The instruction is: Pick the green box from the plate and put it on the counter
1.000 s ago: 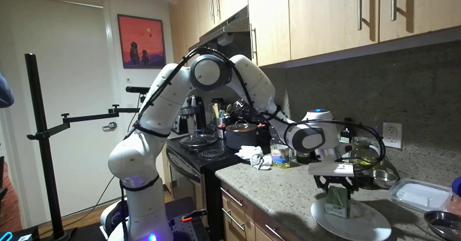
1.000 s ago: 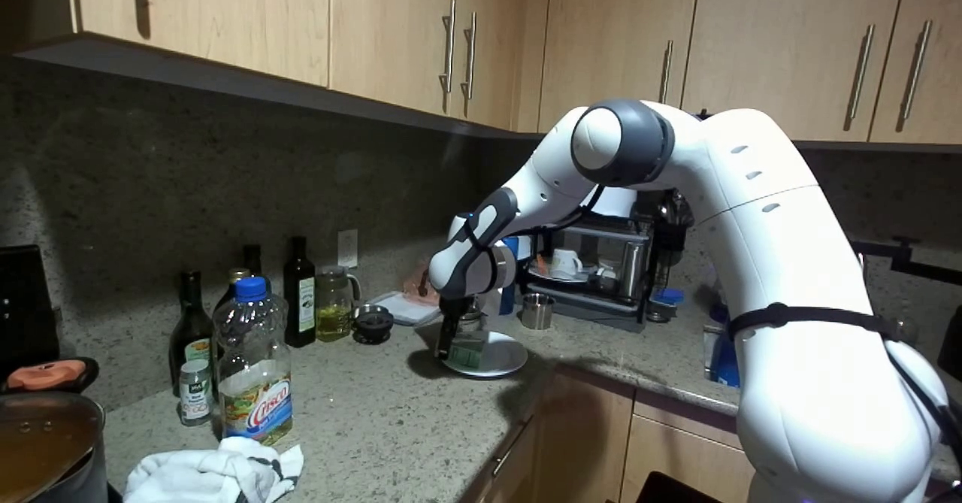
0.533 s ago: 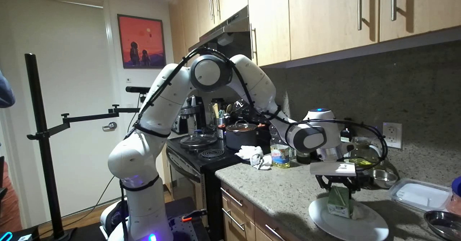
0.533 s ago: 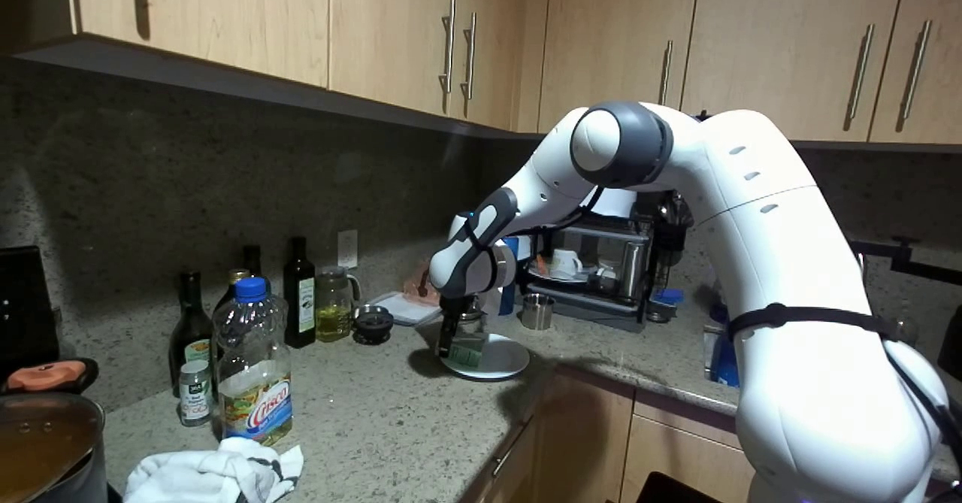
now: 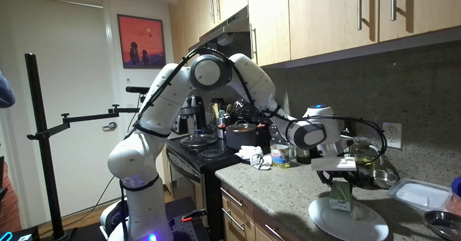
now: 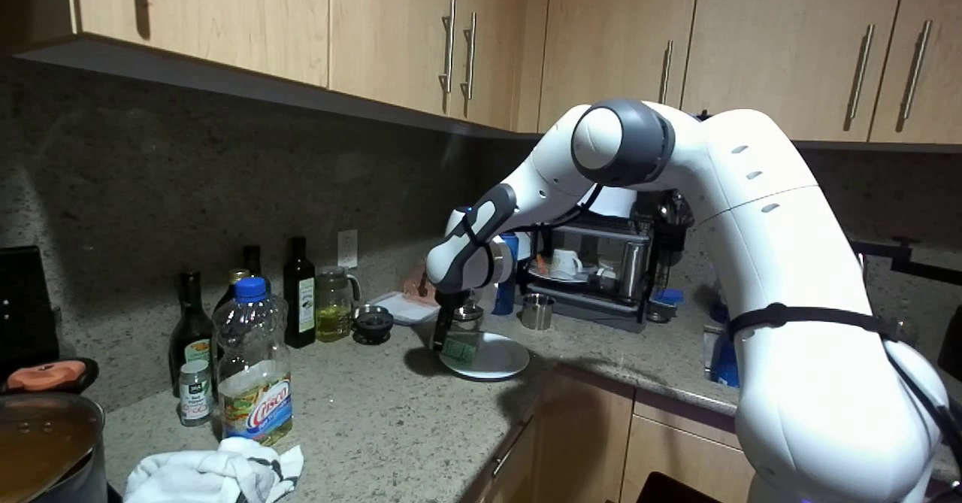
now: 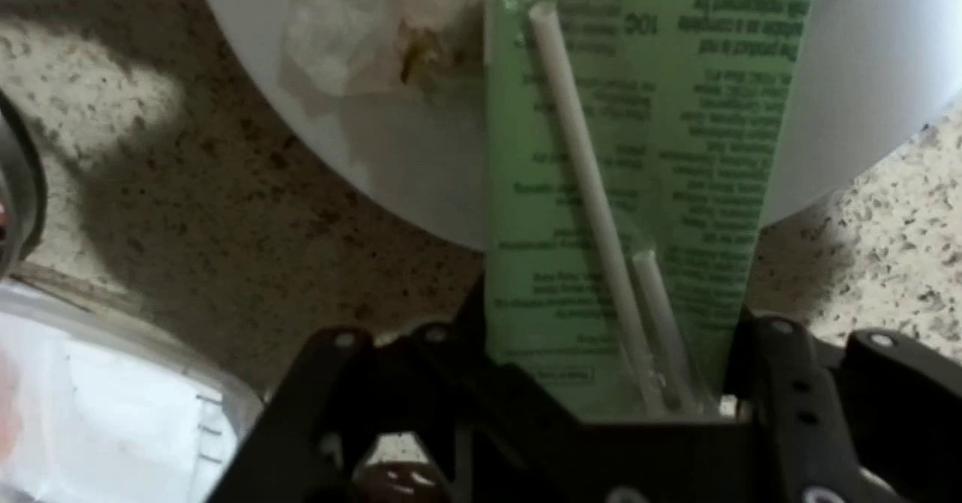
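Observation:
The green box point(image 5: 340, 196) is a pale-green carton with small print and straws in clear wrap, filling the middle of the wrist view point(image 7: 639, 149). My gripper point(image 5: 340, 186) points down and is shut on its sides; dark fingers flank it in the wrist view point(image 7: 610, 334). The box is slightly tilted over the round white plate point(image 5: 363, 231) and looks a little raised; I cannot tell whether an edge touches. It also shows in an exterior view point(image 6: 460, 346), partly behind a finger. The plate rests on the speckled counter point(image 5: 259, 188). Its underside is hidden.
A crumpled pale scrap point(image 5: 357, 212) lies on the plate beside the box. A white tray point(image 5: 421, 195), a metal bowl point(image 5: 384, 178) and a dark bowl point(image 5: 446, 223) are near. An oil bottle point(image 6: 255, 383), a cloth point(image 6: 214, 473) and dark bottles point(image 6: 301, 300) stand farther along.
The gripper and green box have risen slightly, and the box has tilted. The plate shifted slightly during the last second.

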Controlling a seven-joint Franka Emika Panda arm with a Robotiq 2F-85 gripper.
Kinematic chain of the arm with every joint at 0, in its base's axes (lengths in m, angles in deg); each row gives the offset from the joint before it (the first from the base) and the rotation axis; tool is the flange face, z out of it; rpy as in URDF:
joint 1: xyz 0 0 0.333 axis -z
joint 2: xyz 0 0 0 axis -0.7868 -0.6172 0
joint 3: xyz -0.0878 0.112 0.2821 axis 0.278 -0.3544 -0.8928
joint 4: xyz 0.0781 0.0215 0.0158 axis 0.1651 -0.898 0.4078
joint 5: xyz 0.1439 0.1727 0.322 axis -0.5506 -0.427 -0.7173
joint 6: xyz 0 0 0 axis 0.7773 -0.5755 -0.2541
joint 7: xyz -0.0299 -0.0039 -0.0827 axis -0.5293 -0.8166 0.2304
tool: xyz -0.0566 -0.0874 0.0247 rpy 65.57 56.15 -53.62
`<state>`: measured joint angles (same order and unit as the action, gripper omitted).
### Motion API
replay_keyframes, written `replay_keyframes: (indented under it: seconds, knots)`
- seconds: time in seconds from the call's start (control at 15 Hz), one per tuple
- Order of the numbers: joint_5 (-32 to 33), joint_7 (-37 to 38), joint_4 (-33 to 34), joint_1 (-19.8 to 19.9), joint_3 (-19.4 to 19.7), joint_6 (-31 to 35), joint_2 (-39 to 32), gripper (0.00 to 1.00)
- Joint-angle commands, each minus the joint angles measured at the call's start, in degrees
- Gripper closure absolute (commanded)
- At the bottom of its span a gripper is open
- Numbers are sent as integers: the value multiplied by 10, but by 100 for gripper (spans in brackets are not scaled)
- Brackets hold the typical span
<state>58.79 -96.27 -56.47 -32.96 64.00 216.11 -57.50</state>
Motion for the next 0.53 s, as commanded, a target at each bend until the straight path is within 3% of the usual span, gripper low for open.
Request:
replay_keyframes:
  seconds: [0.0,0.33,0.47]
  knots:
    - [-5,-24,-8,7,-18,16,38,42]
    - [-14,-43,-14,7,-37,42,80,43]
    - [-58,-79,-17,26,-74,60,95,42]
